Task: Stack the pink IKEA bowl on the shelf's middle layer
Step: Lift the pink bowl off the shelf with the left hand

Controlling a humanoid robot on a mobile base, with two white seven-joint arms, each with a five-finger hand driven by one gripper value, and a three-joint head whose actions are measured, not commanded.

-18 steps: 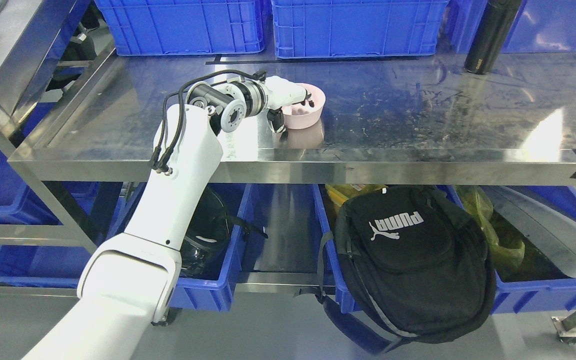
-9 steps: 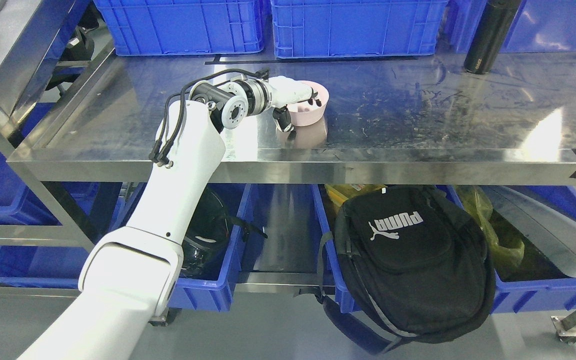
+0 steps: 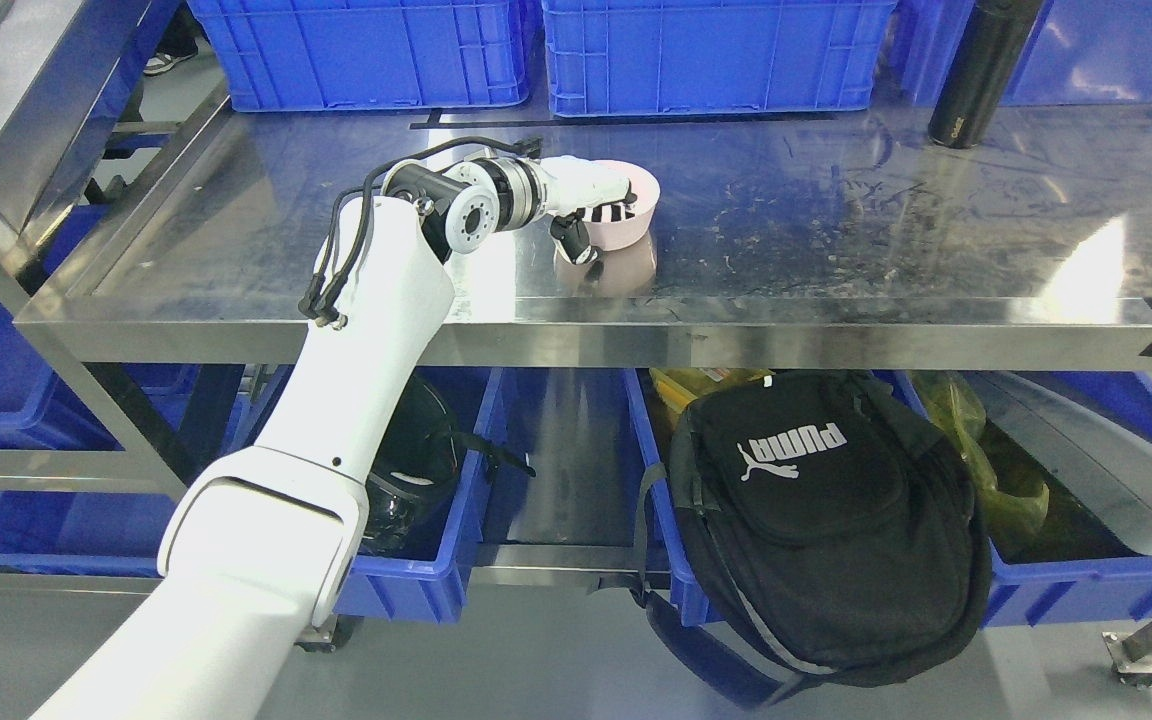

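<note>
Left hand (image 3: 591,205): reached in from the lower left over the shelf; it is clamped on the pink bowl, with fingers (image 3: 611,211) hooked over the rim into the bowl and the thumb pressed against the outer wall on the near left.
Pink bowl (image 3: 626,225): held upright at the middle layer of the steel shelf (image 3: 836,240), near the middle; whether its base touches the surface cannot be told. Its pink reflection is seen on the metal just below it.
Right hand: not seen in the head view.
Blue crates (image 3: 706,55): lined up along the far edge of the same layer, well behind the bowl.
Black bottle (image 3: 981,70): stood upright at the far right of the layer, well apart from the bowl.
Black backpack (image 3: 816,520): seen below the shelf edge, right of the middle, in front of the lower blue bins (image 3: 416,590).
</note>
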